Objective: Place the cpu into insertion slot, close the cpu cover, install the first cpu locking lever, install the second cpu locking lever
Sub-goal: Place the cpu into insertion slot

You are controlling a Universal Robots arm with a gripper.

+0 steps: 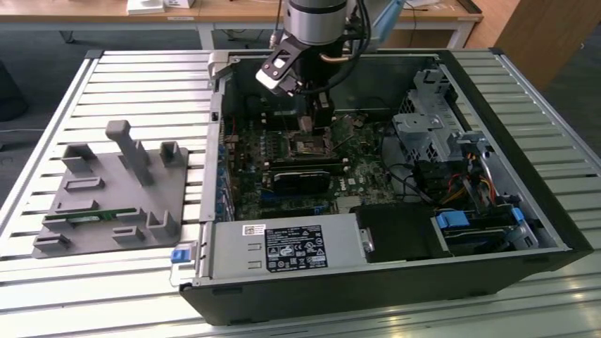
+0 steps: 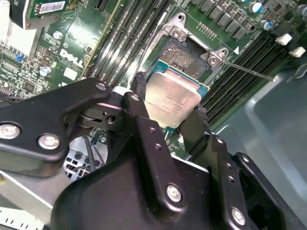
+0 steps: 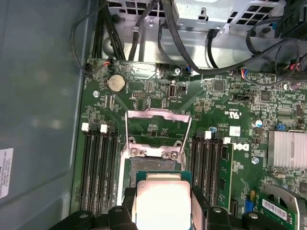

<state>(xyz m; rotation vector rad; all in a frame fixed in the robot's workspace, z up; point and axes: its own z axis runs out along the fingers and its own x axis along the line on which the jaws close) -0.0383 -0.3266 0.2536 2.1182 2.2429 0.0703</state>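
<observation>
My gripper is inside the open computer case, shut on the cpu, a flat square chip with a dull grey face. Black fingers press on two opposite edges of the chip. It hangs tilted just above the insertion slot, a square socket with a dark centre and silvery rim. In the first wrist view the cpu sits between the fingers, partly overlapping the insertion slot. The cpu cover, a silvery frame, stands swung open beyond the socket. A thin metal lever juts out beside it.
Long black memory slots flank the socket on both sides. A power supply, drive cage and cables crowd the case. A grey fixture tray lies on the slatted table at the exterior view's left.
</observation>
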